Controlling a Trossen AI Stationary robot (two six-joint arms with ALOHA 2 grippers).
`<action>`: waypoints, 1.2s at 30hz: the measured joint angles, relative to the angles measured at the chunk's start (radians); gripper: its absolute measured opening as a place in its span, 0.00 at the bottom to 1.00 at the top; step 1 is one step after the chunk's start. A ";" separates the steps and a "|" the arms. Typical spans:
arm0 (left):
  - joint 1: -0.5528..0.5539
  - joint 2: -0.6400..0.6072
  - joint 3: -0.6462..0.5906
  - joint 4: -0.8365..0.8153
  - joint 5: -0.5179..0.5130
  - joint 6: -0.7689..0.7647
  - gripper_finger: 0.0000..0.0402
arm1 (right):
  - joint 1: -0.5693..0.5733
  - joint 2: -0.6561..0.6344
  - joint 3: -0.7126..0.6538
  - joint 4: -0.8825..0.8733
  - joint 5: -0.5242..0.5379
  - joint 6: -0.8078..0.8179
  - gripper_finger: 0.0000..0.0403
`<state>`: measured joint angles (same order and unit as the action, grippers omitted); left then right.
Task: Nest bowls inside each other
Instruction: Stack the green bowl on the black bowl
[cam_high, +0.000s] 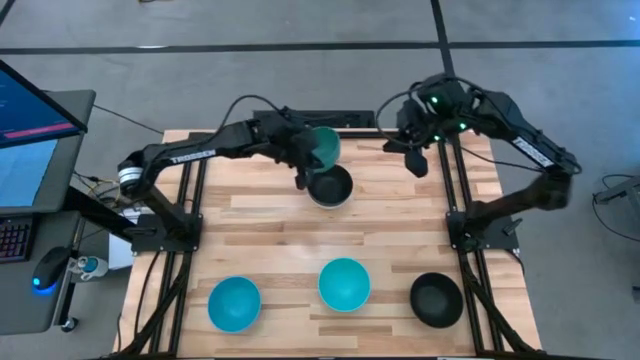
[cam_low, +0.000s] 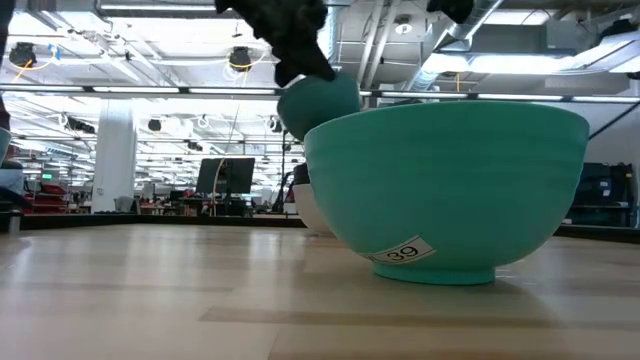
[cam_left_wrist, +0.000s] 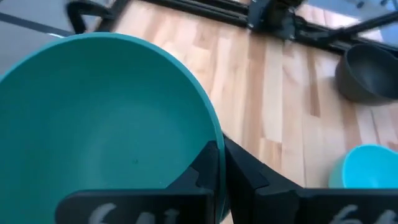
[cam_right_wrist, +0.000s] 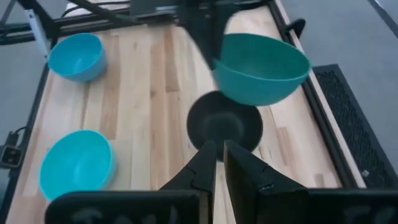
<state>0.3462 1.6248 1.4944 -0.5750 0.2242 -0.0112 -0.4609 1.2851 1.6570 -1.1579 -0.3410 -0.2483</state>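
My left gripper (cam_high: 306, 158) is shut on a dark teal-green bowl (cam_high: 325, 147), held in the air over the table's far middle. Just below it stands a black bowl (cam_high: 330, 187); the low view shows a white bowl (cam_low: 314, 212) under that black one, which seems to sit inside it. My right gripper (cam_high: 415, 160) hangs slightly open and empty above the far right part of the table, to the right of these bowls. Along the near edge stand two turquoise-blue bowls (cam_high: 234, 303) (cam_high: 344, 283) and a second black bowl (cam_high: 436, 298), each on its base. My left gripper grips the teal-green bowl's rim (cam_left_wrist: 215, 140) on its left side, one finger (cam_left_wrist: 205, 168) inside the bowl and the other outside the wall. The fingers come slanting down from above and the table's left. The bowl (cam_right_wrist: 261, 68) is lifted clear and tilted, above the black bowl (cam_right_wrist: 224, 124).
Bare wood lies between the far bowls and the near row. In the low view the middle turquoise bowl (cam_low: 450, 190), with a sticker marked 39, fills the foreground. Black arm frames run along both table sides. A monitor, keyboard and mouse stand beyond the left edge.
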 joint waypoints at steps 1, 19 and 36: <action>-0.011 0.021 0.026 -0.030 -0.001 0.010 0.00 | -0.007 -0.032 -0.055 0.032 -0.001 0.012 0.13; -0.101 0.145 0.156 -0.154 -0.002 -0.001 0.00 | 0.022 -0.340 -0.597 0.448 0.001 0.243 0.13; -0.131 0.290 0.152 -0.164 -0.048 0.035 0.00 | 0.022 -0.343 -0.604 0.501 0.001 0.275 0.13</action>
<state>0.2151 1.9150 1.6464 -0.7391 0.1763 0.0236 -0.4385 0.9424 1.0534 -0.6567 -0.3401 0.0265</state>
